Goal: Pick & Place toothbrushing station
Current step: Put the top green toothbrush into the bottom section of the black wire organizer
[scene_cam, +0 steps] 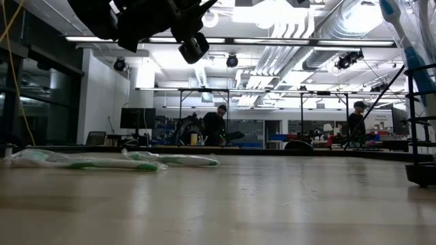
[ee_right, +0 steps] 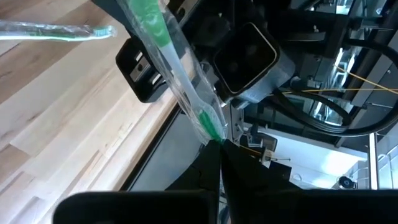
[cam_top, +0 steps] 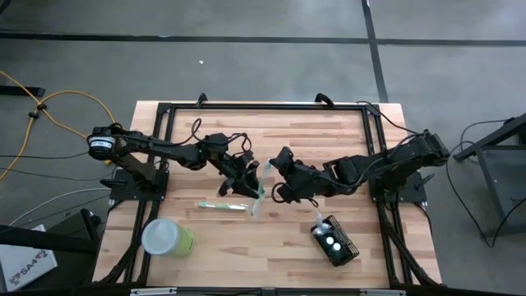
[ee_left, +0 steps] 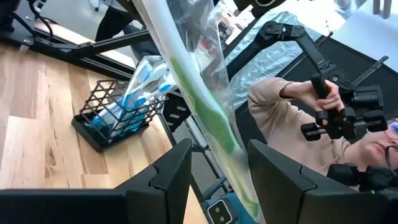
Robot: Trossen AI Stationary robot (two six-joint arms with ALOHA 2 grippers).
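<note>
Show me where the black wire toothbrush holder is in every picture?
High view: wire-mesh holder on the table, lower right.
Low view: at the right edge.
Left wrist view: on the table beyond the wrapped green toothbrush, blue toothbrushes inside.
Right wrist view: not in it.
Shared landmark: the wooden table.

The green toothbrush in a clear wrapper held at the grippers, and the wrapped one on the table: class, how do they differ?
The held toothbrush is pinched at one end by the shut right gripper; the lying toothbrush is untouched.
The held toothbrush passes between the open left gripper; the lying toothbrush rests flat on the light wooden table.
Seen from above, the held toothbrush runs roughly crosswise to the lying toothbrush.
Both are green, in clear plastic wrappers.
</note>
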